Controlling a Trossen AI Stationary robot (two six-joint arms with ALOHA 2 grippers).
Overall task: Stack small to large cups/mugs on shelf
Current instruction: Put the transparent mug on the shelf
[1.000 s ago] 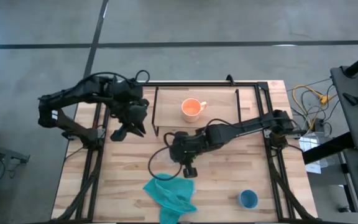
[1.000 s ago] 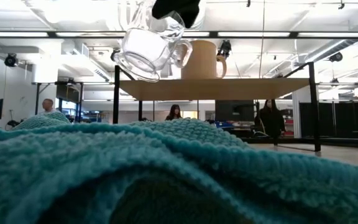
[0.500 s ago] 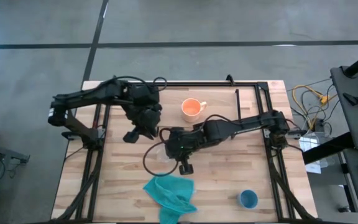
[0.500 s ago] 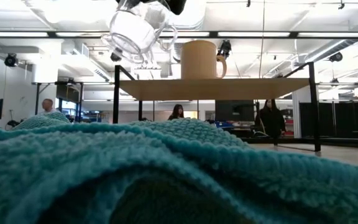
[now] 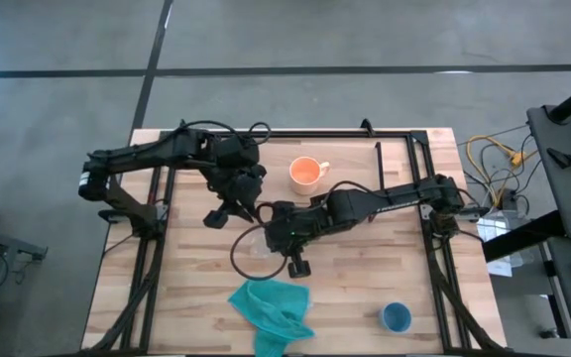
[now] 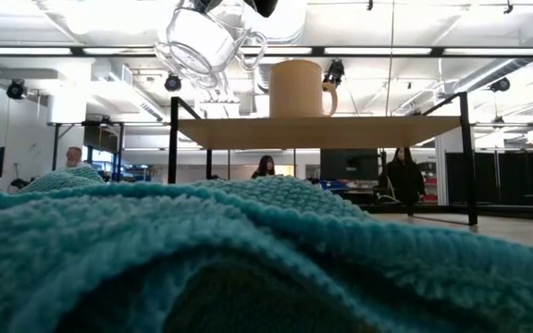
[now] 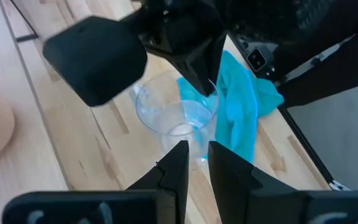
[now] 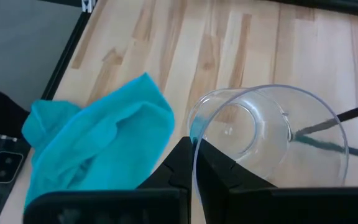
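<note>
The clear glass cup (image 5: 256,246) (image 6: 197,51) hangs tilted above the table, left of the shelf (image 6: 340,131). My right gripper (image 8: 193,152) (image 5: 266,238) is shut on the cup. My left gripper (image 7: 196,155) (image 5: 249,210) stands right by the cup (image 7: 176,115), with a narrow gap between its fingers and nothing in that gap. The orange mug (image 5: 307,174) (image 6: 296,88) stands upright on the shelf (image 5: 355,164). The blue cup (image 5: 396,317) stands on the table near the front right. My right gripper pinches the cup's rim (image 8: 196,134), and the glass wall runs between the two fingers, one inside and one outside. The fingers slant down from the table's right side. The cup is lifted clear and lies tilted below them. Whether my left gripper touches the cup, I cannot tell.
A teal cloth (image 5: 271,307) lies crumpled at the table's near edge and fills the lower half of the low view (image 6: 248,259). The shelf's black legs (image 6: 172,148) stand beside the raised cup. People show in the room beyond the table.
My left gripper has moved from the table's left side toward the right and down, up to the glass cup. My right gripper has lifted the cup a little, and the cup stays tilted in its hold.
</note>
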